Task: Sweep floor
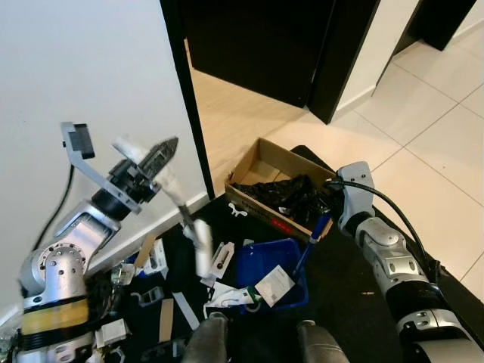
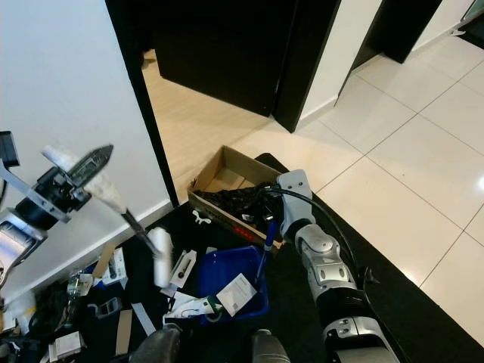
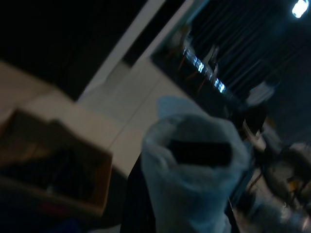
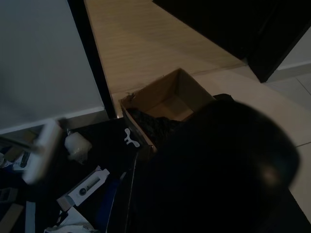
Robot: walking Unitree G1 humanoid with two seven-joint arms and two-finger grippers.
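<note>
My left gripper (image 1: 155, 161) is raised beside the white wall and shut on the white handle of a hand brush. The brush's dark shaft slants down to a blurred white head (image 1: 202, 246) above the black mat. In the left wrist view one black finger (image 3: 201, 151) presses into the pale handle. A blue dustpan (image 1: 262, 265) sits on the mat holding white cards and scraps. Its thin blue handle (image 1: 310, 246) rises to my right gripper (image 1: 327, 212), which is closed around its top at the edge of the cardboard box. The lower right of the right wrist view is a dark blur.
An open cardboard box (image 1: 262, 163) with black material inside lies by the black door frame (image 1: 186, 98). Small boxes, paper strips and other litter (image 1: 155, 261) are scattered on the black mat (image 1: 340, 280) by the wall. Pale tiles (image 1: 446, 151) stretch to the right, wood floor beyond the doorway.
</note>
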